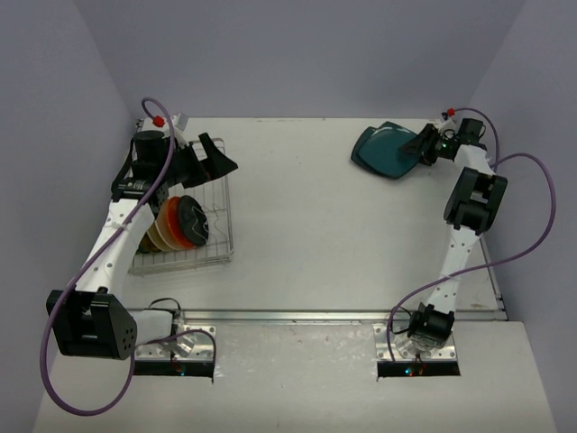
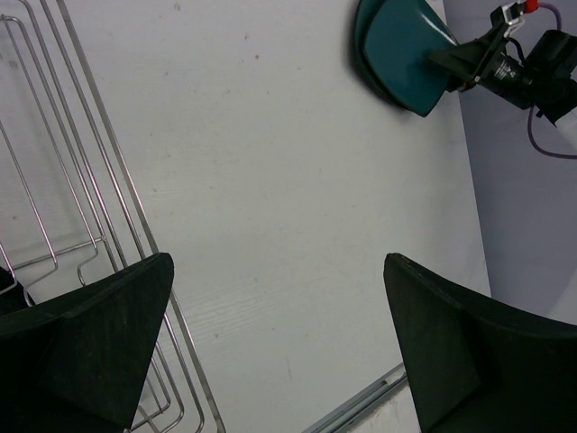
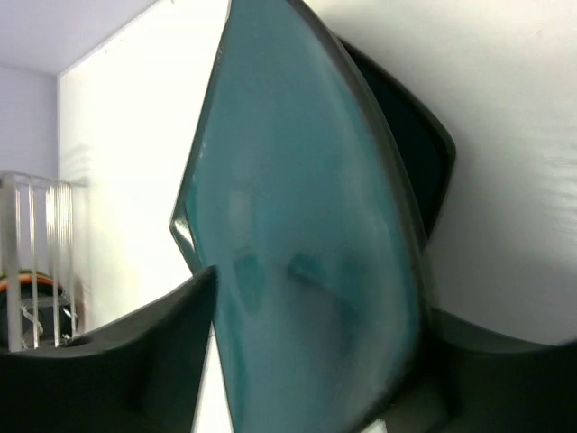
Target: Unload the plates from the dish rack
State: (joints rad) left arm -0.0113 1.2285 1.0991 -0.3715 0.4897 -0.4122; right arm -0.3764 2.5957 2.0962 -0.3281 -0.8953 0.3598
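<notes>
Dish rack (image 1: 185,263) is sitting on the left side of the table (image 1: 306,234), by the left arm; its wires are showing at the left edge of the left wrist view (image 2: 99,162) and far off in the right wrist view (image 3: 36,225); upright plates (image 1: 176,224) are standing on edge in its near half, orange ones and a black one, exact count not readable; far half of the rack is showing bare wire.

Left gripper (image 1: 221,162) is hovering over the rack's far end; jaws are standing wide apart with nothing between them, only table showing in the gap (image 2: 279,262).

Right gripper (image 1: 421,147) is reaching to the far right corner of the table, well apart from the rack; a teal plate (image 3: 306,180) is lying between its fingers, tilted, over a second darker teal plate (image 3: 415,153) that is resting on the table; the two are reading as one teal stack from above (image 1: 383,149); left finger (image 3: 135,361) is sitting right at the top plate's rim; cannot tell whether the jaws are pinching the plate or slack around it.
</notes>
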